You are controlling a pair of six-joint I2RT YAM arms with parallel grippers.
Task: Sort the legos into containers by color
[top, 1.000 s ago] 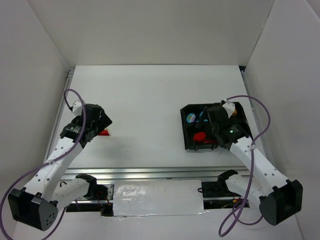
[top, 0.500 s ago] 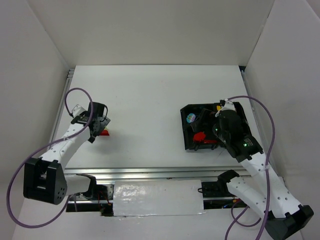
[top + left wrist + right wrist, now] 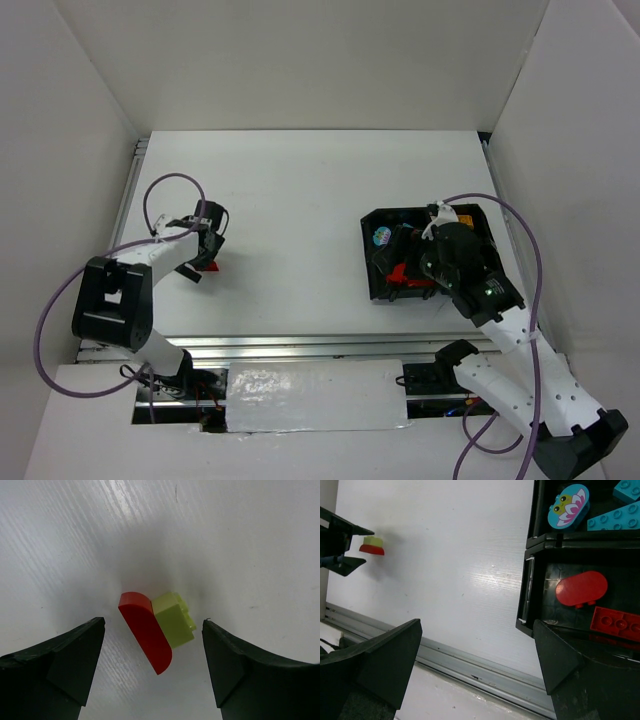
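**Top view.** The left tool (image 3: 206, 244) hangs at the left of the frame over a red brick (image 3: 208, 266) on the bench (image 3: 300, 190). The tray (image 3: 367, 262) sits right of centre, well apart from it, under the right tool (image 3: 424, 262). The left arm is much the nearer to the brick.

**Left wrist view.** The left tool (image 3: 152, 626) is spread, with a finger on either side of the red brick (image 3: 146, 630). A green brick (image 3: 173, 619) touches the red brick's upper-right face. The red brick's long axis runs from upper left to lower right (oblique to the closing line), so a pinch would probably catch both bricks.

**Right wrist view.** The right tool (image 3: 476, 645) is spread and holds nothing. At right, the tray (image 3: 530, 575) holds red pieces (image 3: 581, 587) in the lower compartment and cyan pieces (image 3: 569, 505) in the upper. The brick pair lies at far upper left.
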